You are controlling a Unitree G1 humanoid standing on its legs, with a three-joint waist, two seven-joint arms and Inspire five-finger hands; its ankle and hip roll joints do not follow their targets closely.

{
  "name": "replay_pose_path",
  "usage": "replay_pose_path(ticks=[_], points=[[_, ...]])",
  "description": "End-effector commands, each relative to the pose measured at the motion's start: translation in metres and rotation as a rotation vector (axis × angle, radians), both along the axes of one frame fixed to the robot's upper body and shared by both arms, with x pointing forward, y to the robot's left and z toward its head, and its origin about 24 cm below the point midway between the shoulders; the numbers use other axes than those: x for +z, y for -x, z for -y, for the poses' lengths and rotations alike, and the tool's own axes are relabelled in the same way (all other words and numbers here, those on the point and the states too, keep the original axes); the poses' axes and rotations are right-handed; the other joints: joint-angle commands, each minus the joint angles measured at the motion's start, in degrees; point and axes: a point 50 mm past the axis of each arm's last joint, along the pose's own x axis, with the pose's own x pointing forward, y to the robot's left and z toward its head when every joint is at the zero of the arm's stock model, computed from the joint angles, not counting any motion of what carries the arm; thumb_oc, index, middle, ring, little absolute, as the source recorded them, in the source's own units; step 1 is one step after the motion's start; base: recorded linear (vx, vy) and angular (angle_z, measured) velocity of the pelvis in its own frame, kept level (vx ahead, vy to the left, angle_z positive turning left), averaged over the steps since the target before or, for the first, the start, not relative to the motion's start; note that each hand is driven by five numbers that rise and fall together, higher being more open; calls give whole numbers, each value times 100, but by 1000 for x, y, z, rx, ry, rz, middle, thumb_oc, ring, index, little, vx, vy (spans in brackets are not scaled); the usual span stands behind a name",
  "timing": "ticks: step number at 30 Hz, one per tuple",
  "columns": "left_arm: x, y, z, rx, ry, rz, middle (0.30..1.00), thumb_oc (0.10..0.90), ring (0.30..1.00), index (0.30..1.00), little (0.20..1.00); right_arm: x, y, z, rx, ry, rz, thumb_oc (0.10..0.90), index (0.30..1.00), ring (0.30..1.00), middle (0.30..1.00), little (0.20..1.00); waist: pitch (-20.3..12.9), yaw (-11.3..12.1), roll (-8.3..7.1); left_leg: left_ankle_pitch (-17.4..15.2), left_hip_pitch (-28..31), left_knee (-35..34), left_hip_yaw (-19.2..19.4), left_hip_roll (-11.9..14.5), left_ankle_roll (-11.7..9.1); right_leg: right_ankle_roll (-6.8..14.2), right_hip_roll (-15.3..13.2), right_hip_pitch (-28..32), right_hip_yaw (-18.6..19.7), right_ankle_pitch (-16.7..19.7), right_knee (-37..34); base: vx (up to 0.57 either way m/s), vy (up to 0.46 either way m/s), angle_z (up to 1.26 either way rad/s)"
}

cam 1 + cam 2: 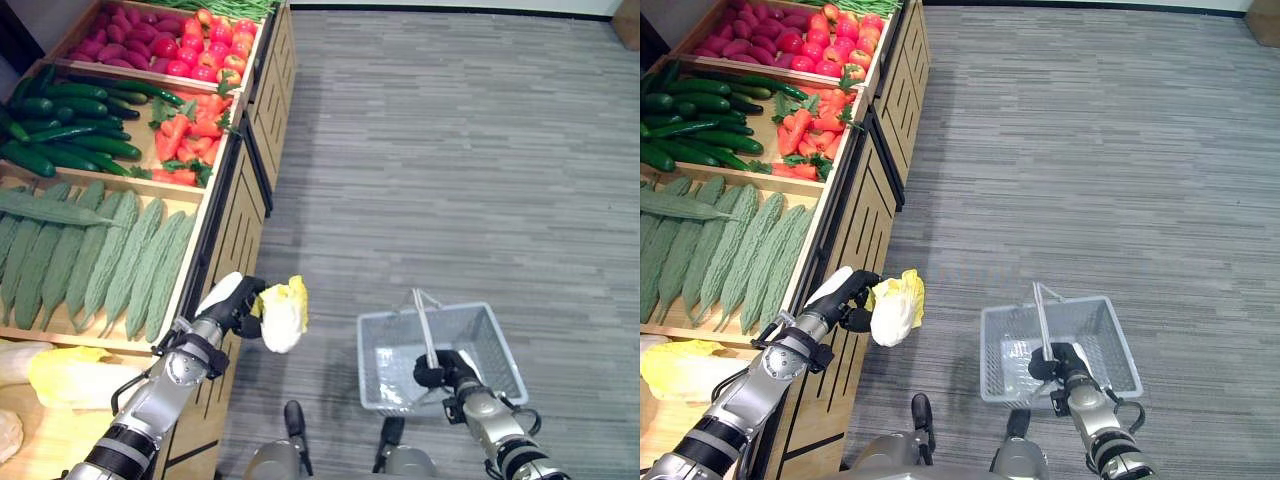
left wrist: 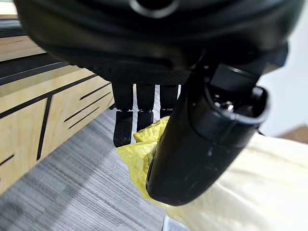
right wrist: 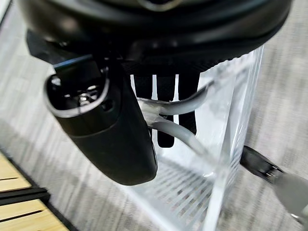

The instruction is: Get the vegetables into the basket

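My left hand (image 1: pixel 232 303) is shut on a pale yellow cabbage (image 1: pixel 284 315), held out past the front of the wooden produce stand and above the floor. In the left wrist view the thumb (image 2: pixel 202 144) and fingers (image 2: pixel 124 120) clamp the yellow leaves (image 2: pixel 231 187). To the right, a grey plastic basket (image 1: pixel 480 345) hangs a little above the floor. My right hand (image 1: pixel 440 372) is shut on its grey handles (image 3: pixel 178 120), which rise upright over the basket's middle. The basket looks empty. The cabbage is left of the basket and apart from it.
The stand (image 1: pixel 235 215) on the left holds bitter gourds (image 1: pixel 110 255), cucumbers (image 1: pixel 65 125), carrots (image 1: pixel 190 135) and red produce (image 1: pixel 175 45). Another cabbage (image 1: pixel 75 378) lies in its nearest top bin. Grey carpet (image 1: pixel 450 150) stretches to the right.
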Motion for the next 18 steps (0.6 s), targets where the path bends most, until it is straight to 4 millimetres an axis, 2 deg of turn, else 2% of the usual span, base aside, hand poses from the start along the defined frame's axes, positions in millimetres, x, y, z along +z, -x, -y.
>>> replay_pose_path(ticks=[1,5,7,10,11,12,13,14,15,18], points=[[55,-32,8,-92,-108,243,300,400,300,300,300,50,-58,-19,110,7,270,400,300,300,300,300,-194,114,-214,-326,103,2,176,180,-319,443,-269,-89,154,-24,30,0,0,0],[66,-40,22,-185,-237,292,300,400,300,300,300,70,-71,-34,190,3,355,400,300,300,300,300,-173,85,-182,-323,79,2,192,217,-329,437,-249,-137,173,-17,18,0,0,0],[67,-44,28,-214,-277,298,300,400,300,300,300,77,-76,-45,231,-16,391,400,300,300,300,300,-161,55,-175,-312,58,2,206,231,-335,433,-237,-164,194,-11,14,-16,-1,-2],[67,-53,47,-304,-390,308,300,400,300,300,300,94,-83,-72,369,-31,454,400,300,300,300,300,-122,-28,-165,-290,16,2,280,256,-348,433,-212,-268,260,32,4,-46,-4,-6],[67,-54,48,-304,-391,310,300,400,300,300,300,94,-83,-72,369,-30,455,400,300,300,300,300,-119,-23,-164,-288,12,2,283,257,-348,432,-212,-274,264,34,5,-42,-11,-8],[64,-56,58,-344,-415,305,300,400,300,300,300,99,-85,-84,432,-31,468,400,300,300,300,300,-100,-54,-163,-279,-6,2,302,269,-351,429,-201,-318,299,46,3,-28,-11,-12],[64,-57,59,-344,-416,306,300,400,300,300,300,100,-86,-84,431,-30,469,400,300,300,300,300,-99,-43,-162,-278,-13,2,306,271,-352,428,-199,-328,304,47,4,-48,-19,-13],[60,-58,69,-392,-454,294,300,400,300,300,300,103,-87,-98,493,-41,479,400,300,300,300,300,-85,-82,-157,-267,-35,2,318,282,-353,428,-183,-361,327,57,0,-22,-9,-15],[60,-58,70,-393,-455,295,300,400,300,300,300,103,-87,-98,492,-40,479,400,300,300,300,300,-84,-75,-156,-266,-40,2,319,283,-354,427,-182,-367,328,58,0,-41,-11,-12],[43,-61,87,-446,-461,243,300,400,300,300,300,117,-89,-124,591,-87,537,400,300,300,300,300,-65,-144,-150,-241,-80,2,361,317,-369,428,-162,-452,393,87,0,-27,-3,-10]])
